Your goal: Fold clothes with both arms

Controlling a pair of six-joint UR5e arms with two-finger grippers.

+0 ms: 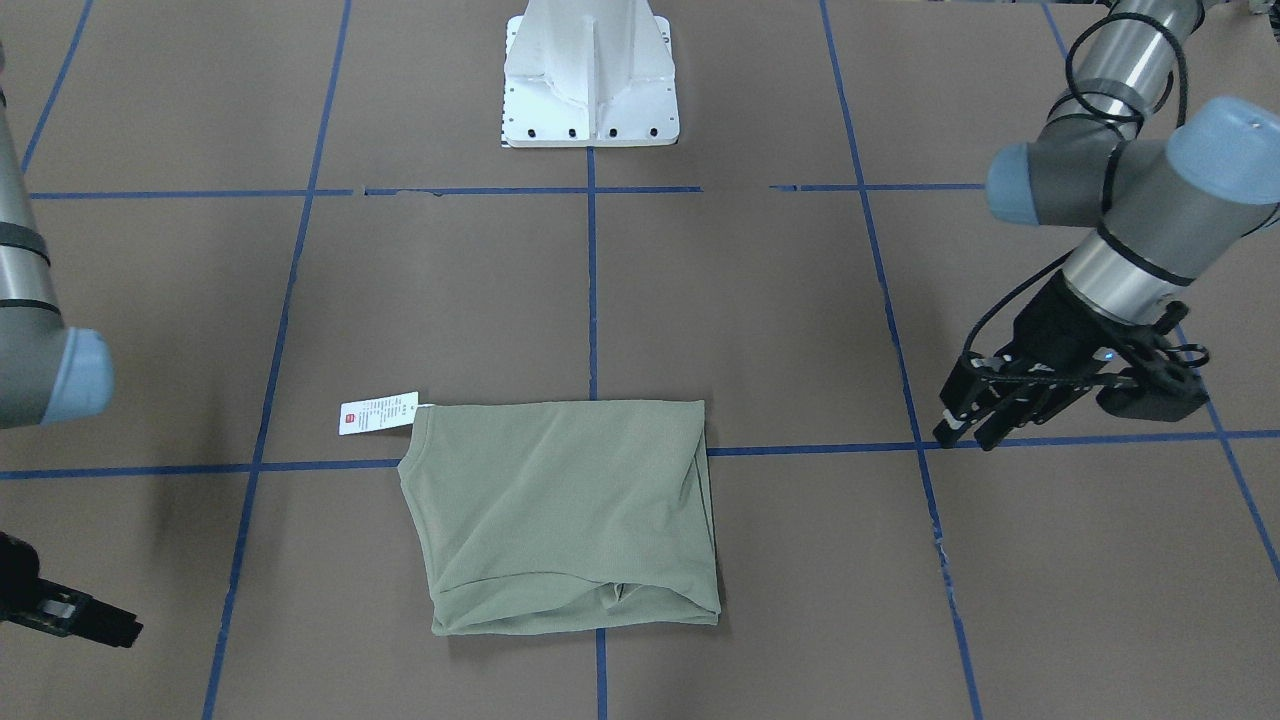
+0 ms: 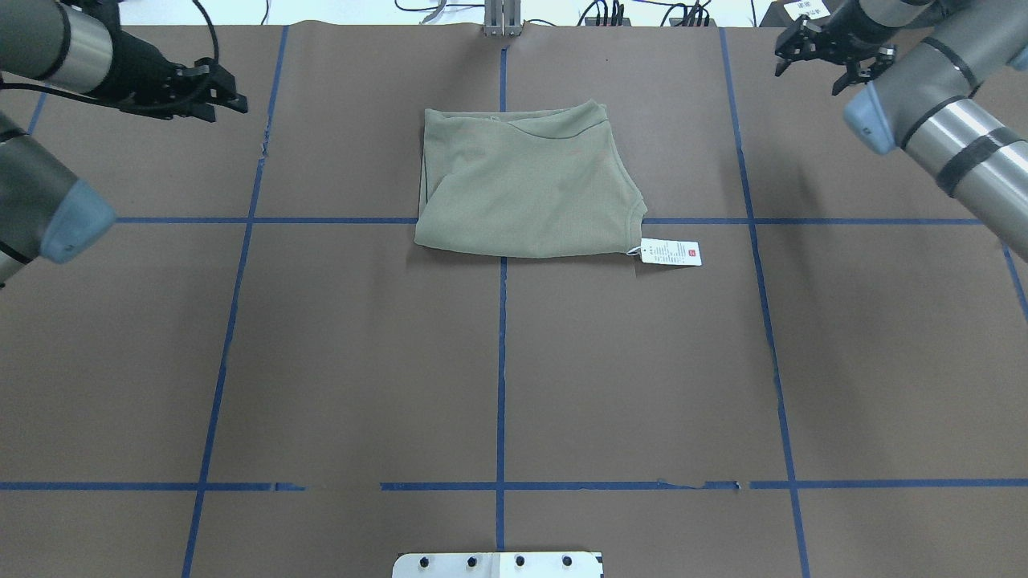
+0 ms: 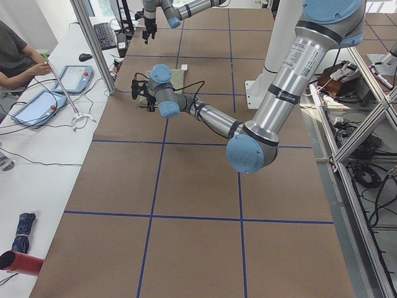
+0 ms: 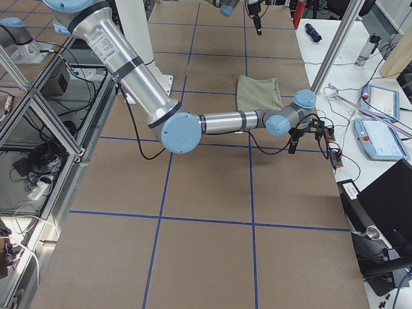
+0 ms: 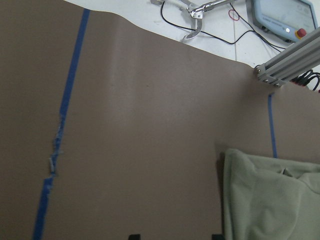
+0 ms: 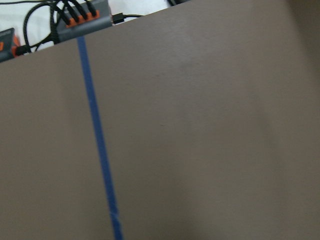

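Lying folded flat on the table (image 2: pixel 361 361), the olive-green shirt (image 2: pixel 522 189) touches no gripper. The left gripper (image 1: pixel 963 440) and the right gripper (image 2: pixel 809 79) hover well apart from it, the left half open, the right with fingers spread wide, and both empty.

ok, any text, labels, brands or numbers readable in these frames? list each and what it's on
Nothing can be quoted; no text is legible in any view.
price tag: a red square mark and rows of fine print, too small to read.
left arm: dark lettering along the upper tube, too blurred to read.
right arm: similar lettering on the tube, too blurred to read.
shirt: no legible print.
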